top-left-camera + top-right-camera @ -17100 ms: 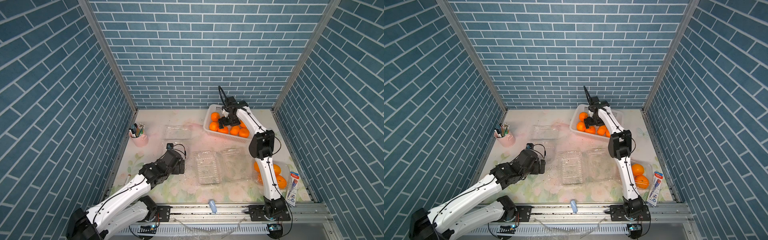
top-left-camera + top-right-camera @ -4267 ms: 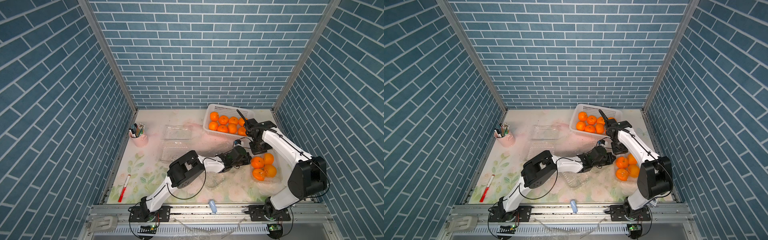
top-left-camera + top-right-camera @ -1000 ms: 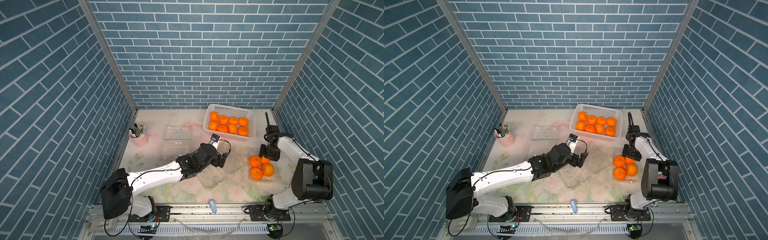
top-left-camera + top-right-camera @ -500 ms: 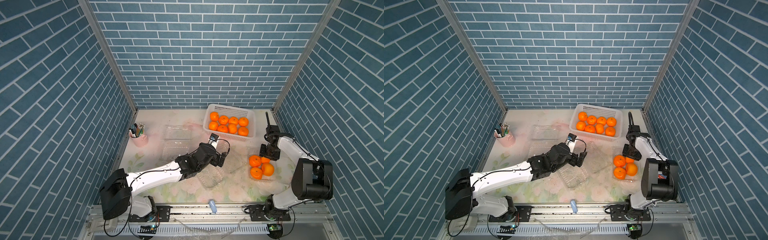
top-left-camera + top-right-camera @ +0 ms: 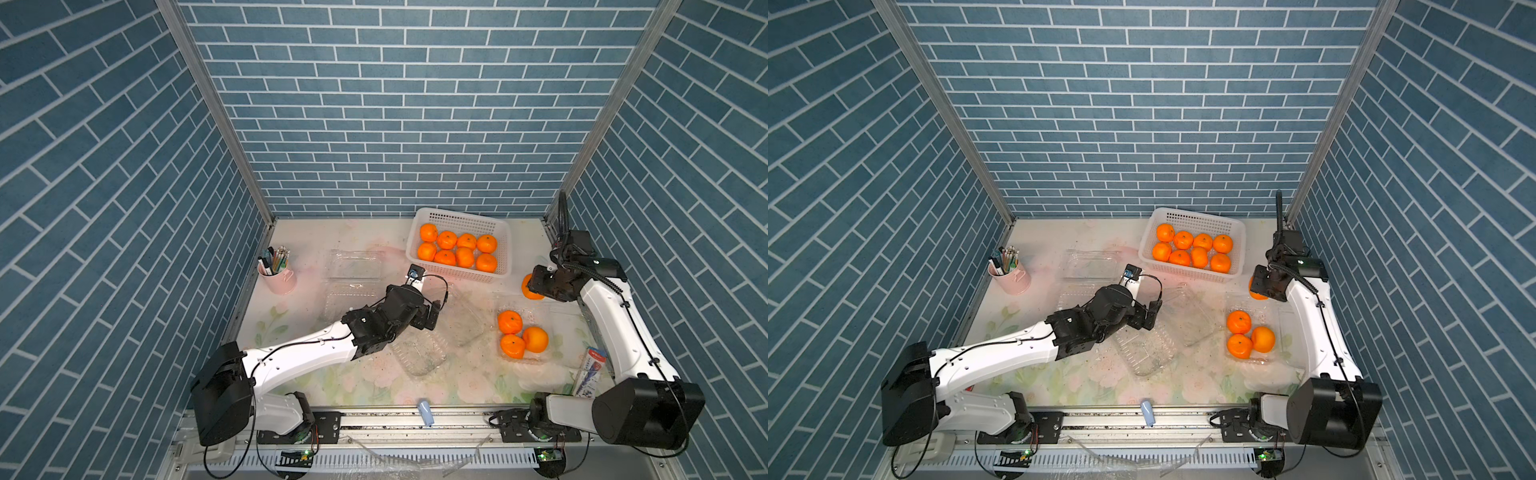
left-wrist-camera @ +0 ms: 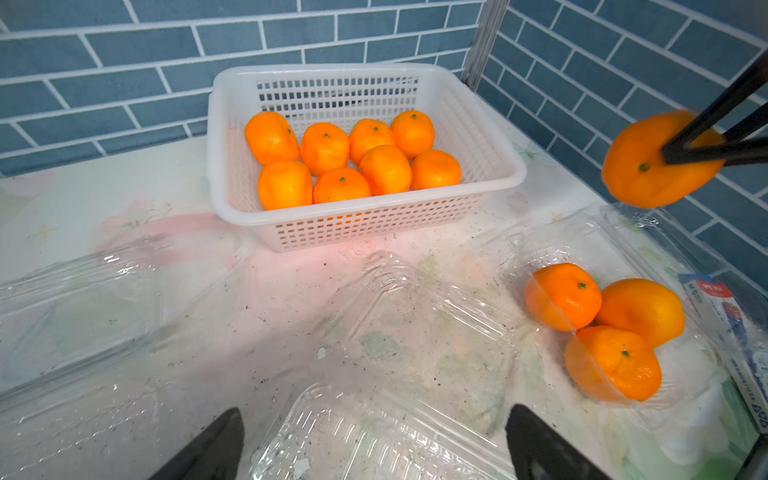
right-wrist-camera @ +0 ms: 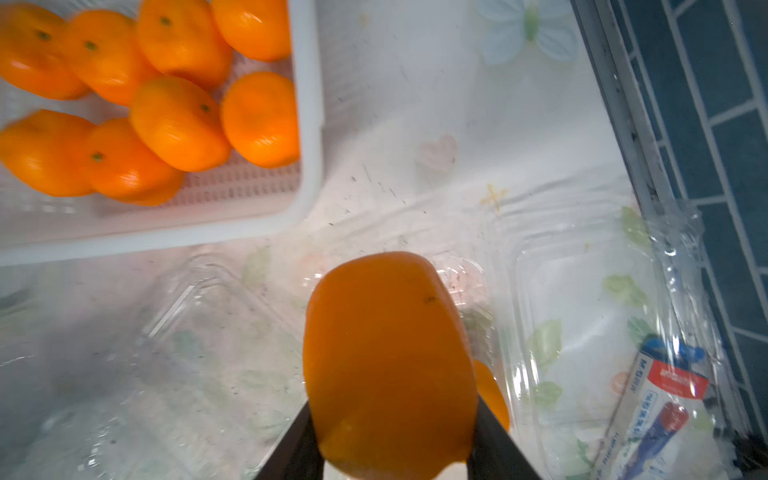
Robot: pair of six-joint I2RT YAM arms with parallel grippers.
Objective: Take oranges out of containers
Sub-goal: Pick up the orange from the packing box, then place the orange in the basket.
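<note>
My right gripper (image 7: 392, 415) is shut on one orange (image 7: 388, 361) and holds it in the air to the right of the white basket (image 5: 457, 216); the held orange (image 5: 530, 290) shows in both top views. Below it, three oranges (image 5: 519, 336) lie in an open clear container (image 5: 567, 328). Several oranges (image 5: 455, 249) sit in the basket. My left gripper (image 6: 374, 415) is open over an empty open container (image 5: 419, 353) at mid-table, with nothing between its fingers.
One more empty clear container lies at the back left. A pink cup of pens (image 5: 277, 276) stands by the left wall. A printed box (image 5: 590, 370) lies at the front right. The right wall is close behind my right arm.
My right gripper has risen a little with the orange and carried it toward the back, away from the container. The left arm has risen and moved over mid-table.
</note>
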